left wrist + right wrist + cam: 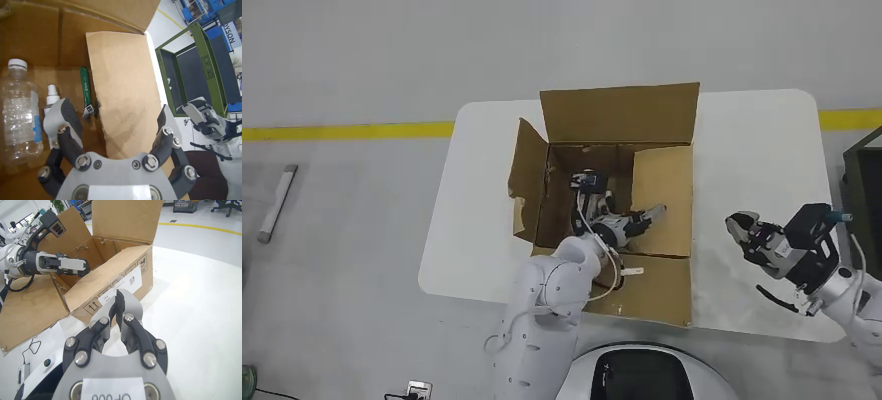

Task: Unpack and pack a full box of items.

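Just beside left gripper, spray bottle

The box is open at the top, yet its flaps hem the way in. The far flap stands upright and the left flap leans outward. The right flap is folded inward beneath the left gripper, whose jaws are spread and take up the middle of the opening.

On the box floor a water bottle and a spray bottle lie side by side, and a wrench lies by the inner edge of the right flap. A narrow strip of bare cardboard runs between spray bottle and wrench.

Right of the box the tabletop is bare, with the right gripper hanging over it, apart from the box wall.
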{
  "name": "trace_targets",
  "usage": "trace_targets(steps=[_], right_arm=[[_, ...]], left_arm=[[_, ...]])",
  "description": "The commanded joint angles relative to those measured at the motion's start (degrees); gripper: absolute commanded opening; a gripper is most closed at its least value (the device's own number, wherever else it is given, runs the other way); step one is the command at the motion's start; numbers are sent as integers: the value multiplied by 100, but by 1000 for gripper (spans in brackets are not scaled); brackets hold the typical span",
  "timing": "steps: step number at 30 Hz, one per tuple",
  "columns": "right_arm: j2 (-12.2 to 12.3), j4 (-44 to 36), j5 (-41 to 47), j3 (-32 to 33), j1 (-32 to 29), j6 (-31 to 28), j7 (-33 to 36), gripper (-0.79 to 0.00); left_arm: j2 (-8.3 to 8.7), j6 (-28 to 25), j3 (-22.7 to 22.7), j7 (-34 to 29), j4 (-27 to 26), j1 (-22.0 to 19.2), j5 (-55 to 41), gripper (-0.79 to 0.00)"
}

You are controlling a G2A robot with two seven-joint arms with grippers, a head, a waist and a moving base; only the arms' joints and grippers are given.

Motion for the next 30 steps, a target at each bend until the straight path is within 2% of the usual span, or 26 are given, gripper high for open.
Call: trace_targets(steps=[1,10,15,17,18,19,20,21,25,30], right_arm=[[-4,69,-17,-113,44,7,10,-785],[-18,265,-137,-600,304,-43,100,-785],[-26,293,-134,-556,330,218,-28,-779],[-32,283,73,-407,285,460,-93,-514],[-34,243,208,-313,264,550,-131,-477],[-34,209,337,-221,235,594,-152,-403],[-33,183,485,-108,205,639,-178,-268],[-35,166,705,-1,165,689,-196,0],[-42,78,2035,487,-41,888,-60,0],[-19,122,3698,1074,-106,1113,554,0]], left_arm=[[13,46,-99,-35,136,-23,-263,0],[59,-127,-159,-326,328,-82,-1345,0],[87,-69,-113,-438,247,-131,-1682,0],[96,-57,-91,-453,195,-163,-1821,0],[99,-62,-67,-451,148,-186,-1874,0],[106,-82,-34,-463,108,-212,-1887,0],[107,-93,0,-462,62,-229,-1973,0],[105,-85,29,-457,8,-248,-2094,0],[112,-139,289,-502,-278,-420,-2113,0],[101,-388,910,-574,-503,-718,-1794,0]])
